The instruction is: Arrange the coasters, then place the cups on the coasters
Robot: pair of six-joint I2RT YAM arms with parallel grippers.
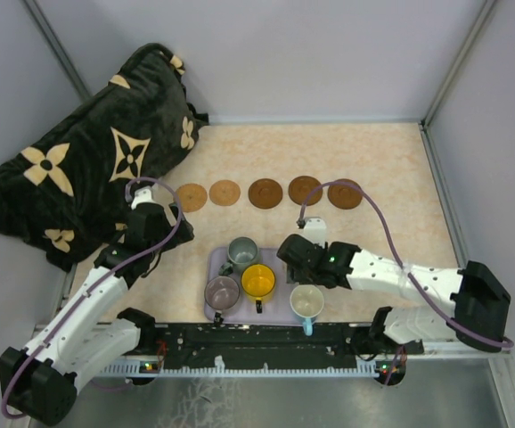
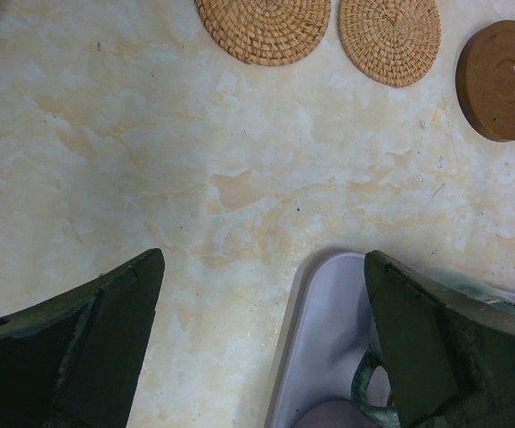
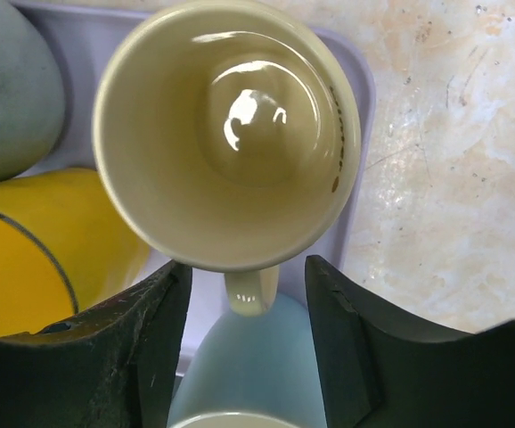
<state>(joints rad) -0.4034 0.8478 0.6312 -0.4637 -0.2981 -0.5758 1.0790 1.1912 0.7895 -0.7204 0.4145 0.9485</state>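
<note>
Five coasters (image 1: 265, 193) in a row, a lavender tray (image 2: 329, 321) and a dark flowered blanket (image 1: 88, 178) are carried by the marbled table (image 1: 373, 160).

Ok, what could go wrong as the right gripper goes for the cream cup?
The right gripper straddles only the thin handle of the cream cup, so it could swing or slip when lifted. The pale blue cup and yellow cup crowd it on the tray, so the fingers may knock them.

clear: table (image 1: 373, 160) strip between 5 coasters (image 1: 265, 193) and tray (image 2: 320, 339) | obstacle: cups (image 1: 258, 281) packed tight
</note>
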